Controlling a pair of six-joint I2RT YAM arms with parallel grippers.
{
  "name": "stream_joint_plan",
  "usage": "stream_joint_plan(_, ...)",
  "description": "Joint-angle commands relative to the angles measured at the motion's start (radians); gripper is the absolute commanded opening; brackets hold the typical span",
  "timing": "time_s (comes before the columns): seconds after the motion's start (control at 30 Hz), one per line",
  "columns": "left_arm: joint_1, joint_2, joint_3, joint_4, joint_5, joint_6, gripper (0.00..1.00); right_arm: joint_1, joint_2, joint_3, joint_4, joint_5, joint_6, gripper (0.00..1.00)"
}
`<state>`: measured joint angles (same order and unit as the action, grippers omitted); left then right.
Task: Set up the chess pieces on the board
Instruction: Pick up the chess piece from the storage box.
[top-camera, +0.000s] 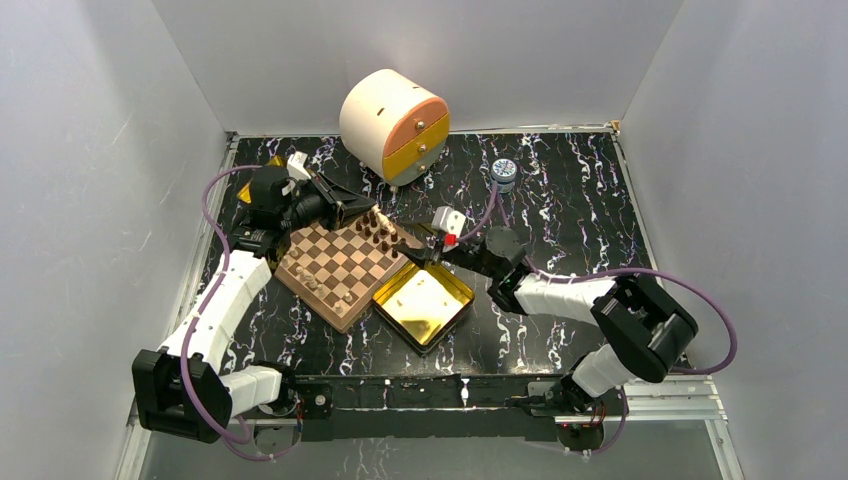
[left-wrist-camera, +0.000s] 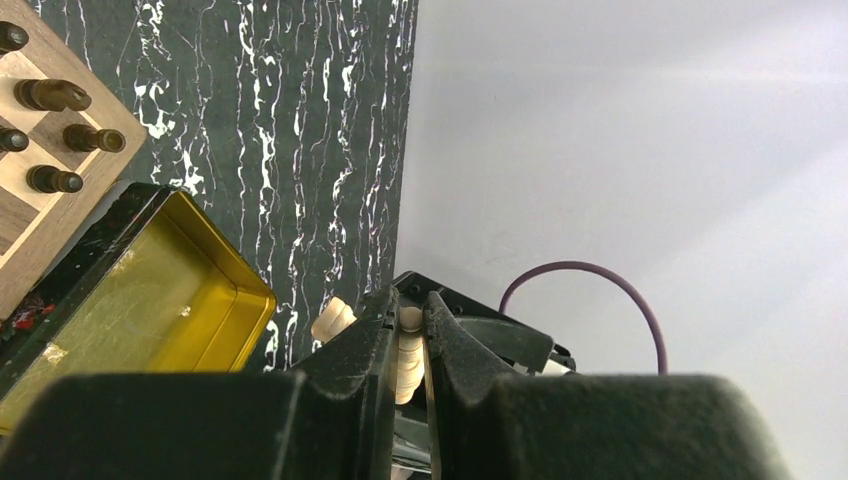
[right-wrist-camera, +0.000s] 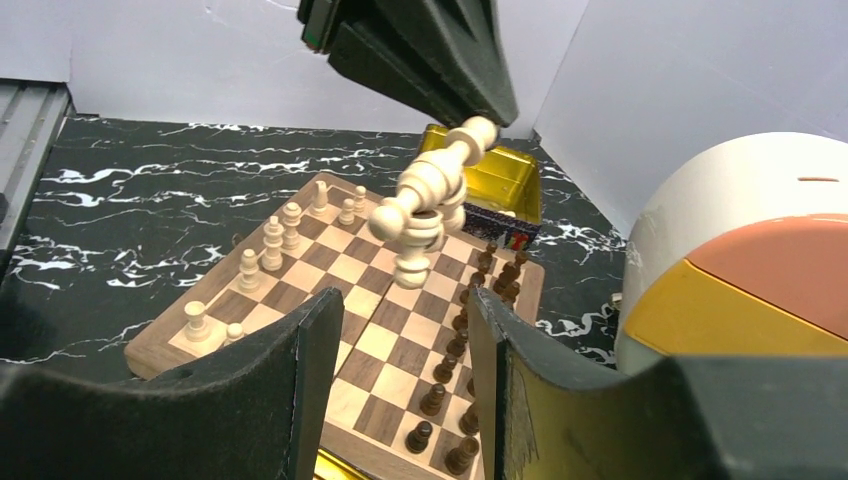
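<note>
My left gripper (left-wrist-camera: 408, 325) is clamped on a few light tan chess pieces (right-wrist-camera: 432, 195), tilted above the board (top-camera: 340, 268); my right gripper (right-wrist-camera: 405, 325) stands with jaws apart and empty at the board's corner, beside the gold tin (top-camera: 425, 305); dark pieces (right-wrist-camera: 470, 300) stand along one board edge, light pieces (right-wrist-camera: 272, 245) along the opposite one.

Black marbled table (top-camera: 580, 215): board (top-camera: 338, 272), tin (top-camera: 428, 303), drawer box (top-camera: 393, 125).
</note>
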<state>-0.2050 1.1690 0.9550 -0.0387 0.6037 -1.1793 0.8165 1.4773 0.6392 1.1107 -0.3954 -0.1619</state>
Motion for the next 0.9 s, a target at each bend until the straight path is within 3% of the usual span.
stream_joint_plan(0.0, -0.004, -0.038, -0.003, 0.03, 0.008, -0.013, 0.0, 0.029, 0.015, 0.027, 0.102, 0.033, -0.03, 0.56)
stream_joint_plan(0.53, -0.008, -0.029, -0.002, 0.03, 0.009, -0.01, 0.0, 0.057, 0.034, 0.045, 0.119, 0.124, -0.034, 0.45)
stream_joint_plan(0.87, -0.008, -0.036, -0.022, 0.03, 0.002, -0.007, 0.0, 0.066, 0.038, 0.051, 0.133, 0.124, -0.027, 0.45)
